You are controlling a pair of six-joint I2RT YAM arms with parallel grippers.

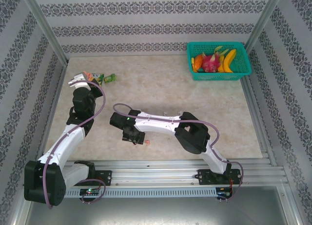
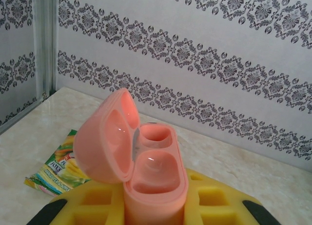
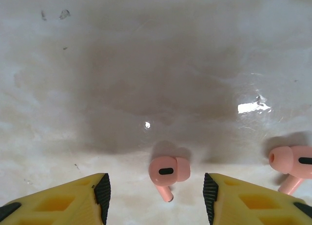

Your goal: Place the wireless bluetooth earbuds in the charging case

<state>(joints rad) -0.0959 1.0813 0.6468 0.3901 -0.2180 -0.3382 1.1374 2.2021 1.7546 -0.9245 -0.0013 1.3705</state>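
Observation:
My left gripper is shut on a salmon-pink charging case, held upright between its yellow fingers. The case's lid is swung open to the left, and both wells are empty. In the top view the left gripper is at the far left of the table. My right gripper hangs open just above the tabletop, with a pink earbud lying between its pads, touching neither. A second pink earbud lies to the right, outside the jaws. From above, the right gripper is near the table's front, with an earbud beside it.
A green basket of fruit stands at the back right. Snack packets lie by the left gripper, and one packet is on the table behind the case. Patterned walls close in the back and sides. A metal rail runs along the front.

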